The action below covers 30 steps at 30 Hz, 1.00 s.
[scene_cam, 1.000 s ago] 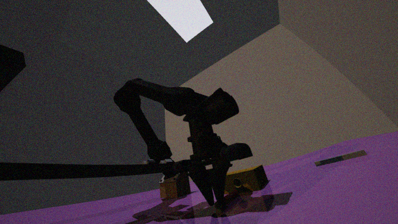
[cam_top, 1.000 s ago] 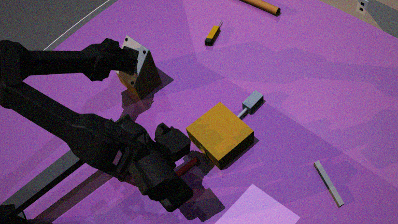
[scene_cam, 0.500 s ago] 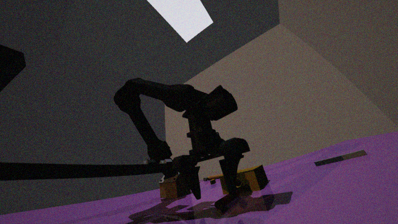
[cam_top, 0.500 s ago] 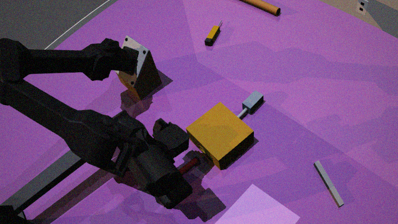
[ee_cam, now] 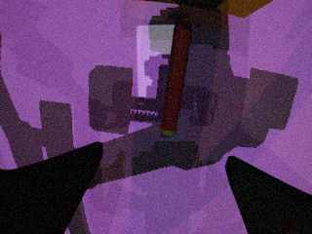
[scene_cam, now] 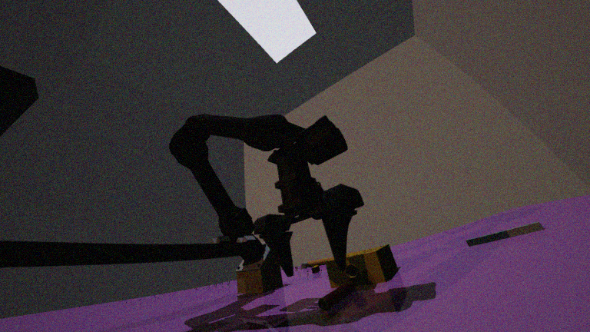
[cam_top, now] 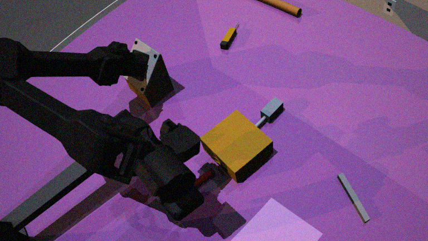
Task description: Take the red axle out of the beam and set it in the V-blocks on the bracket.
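The yellow beam [cam_top: 236, 140] [scene_cam: 372, 267] [ee_cam: 246, 6] stands on the table, with a round hole in its side in the exterior view. The red axle [cam_top: 205, 177] [ee_cam: 176, 80] lies low in shadow in front of that side and appears to be out of the beam. Its near end shows yellow in the wrist view. My gripper [scene_cam: 318, 270] [ee_cam: 166, 156] is open and empty, fingers wide apart. In the wrist view the axle's near end lies just beyond and between the fingertips, touching neither. I cannot make out the bracket or its V-blocks.
A grey box on a rod [cam_top: 272, 110] sticks out behind the beam. A block with a bolted plate [cam_top: 143, 48] stands under part of the arm. A long grey bar [cam_top: 44, 194] is at lower left. A hammer [cam_top: 268, 0], a yellow tool [cam_top: 228, 37] and a grey strip [cam_top: 353, 197] lie farther off.
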Tool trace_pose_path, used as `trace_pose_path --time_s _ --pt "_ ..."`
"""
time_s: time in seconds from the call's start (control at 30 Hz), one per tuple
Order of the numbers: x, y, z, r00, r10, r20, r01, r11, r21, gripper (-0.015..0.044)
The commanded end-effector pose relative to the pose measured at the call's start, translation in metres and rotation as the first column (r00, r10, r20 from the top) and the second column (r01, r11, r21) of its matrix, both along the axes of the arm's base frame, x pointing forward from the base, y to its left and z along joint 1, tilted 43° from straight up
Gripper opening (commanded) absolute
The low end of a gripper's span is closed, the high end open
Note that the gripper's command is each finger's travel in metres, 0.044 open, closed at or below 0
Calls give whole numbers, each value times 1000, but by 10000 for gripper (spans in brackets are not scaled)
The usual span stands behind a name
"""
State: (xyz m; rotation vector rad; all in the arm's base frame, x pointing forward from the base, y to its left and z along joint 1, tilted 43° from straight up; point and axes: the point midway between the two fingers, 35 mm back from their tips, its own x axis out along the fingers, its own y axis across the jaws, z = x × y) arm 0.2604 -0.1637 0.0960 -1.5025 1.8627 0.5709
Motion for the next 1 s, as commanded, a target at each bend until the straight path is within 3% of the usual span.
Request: trace_pose_path --time_s 0.0,0.37,0.97 --pt "3 6 8 1000 0 9 0 1000 -5 440" --pt "16 49 -17 1000 -5 14 5 1000 -3 440" --pt "15 34 -33 1000 -5 14 5 1000 -1 440"
